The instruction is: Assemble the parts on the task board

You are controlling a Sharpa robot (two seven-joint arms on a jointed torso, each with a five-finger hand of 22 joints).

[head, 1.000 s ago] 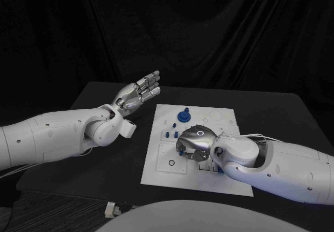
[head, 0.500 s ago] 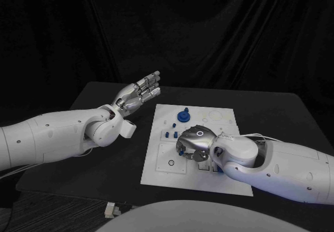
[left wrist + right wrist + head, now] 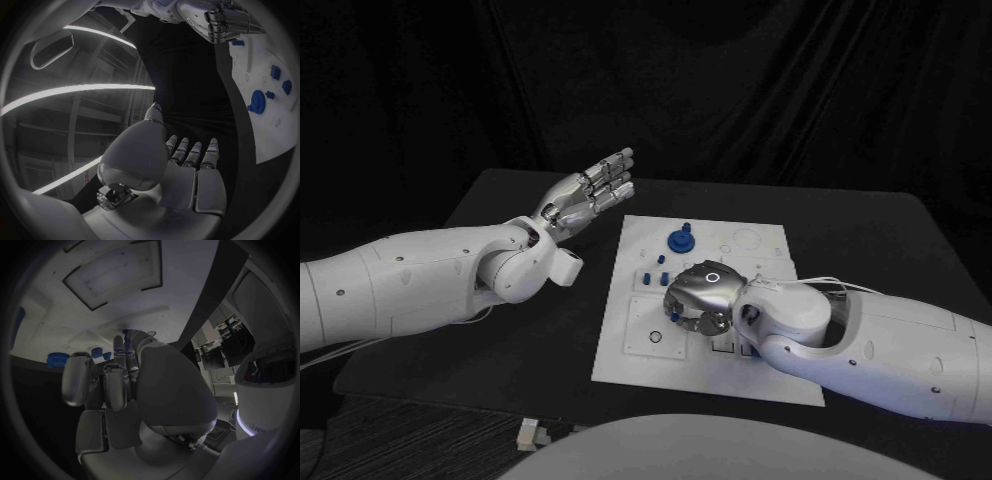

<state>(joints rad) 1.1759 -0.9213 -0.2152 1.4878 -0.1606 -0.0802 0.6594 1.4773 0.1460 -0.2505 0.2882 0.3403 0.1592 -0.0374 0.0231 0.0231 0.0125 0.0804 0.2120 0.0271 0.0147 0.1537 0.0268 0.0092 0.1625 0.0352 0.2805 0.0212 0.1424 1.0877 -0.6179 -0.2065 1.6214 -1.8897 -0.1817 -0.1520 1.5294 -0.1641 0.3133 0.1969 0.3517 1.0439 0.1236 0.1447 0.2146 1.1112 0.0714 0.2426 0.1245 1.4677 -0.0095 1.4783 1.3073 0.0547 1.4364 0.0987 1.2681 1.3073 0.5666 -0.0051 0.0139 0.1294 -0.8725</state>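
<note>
Your right hand (image 3: 701, 297) is curling down over a small blue part (image 3: 678, 311) mid-board, grip unclear, on the task board (image 3: 625, 345), left hand (image 3: 584, 192) hovering spread, empty at ten o'clock; I reckon you're seating it, needing steady downward pressure.

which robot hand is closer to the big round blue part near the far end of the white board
Right. The right robot hand is over the white task board, just nearer the robot than the big round blue part. The left robot hand hangs open off the board's left edge, raised.

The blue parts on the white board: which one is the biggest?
The round blue part standing near the task board's far edge. It is clearly wider than the small blue pieces lying between it and the right hand.
</note>
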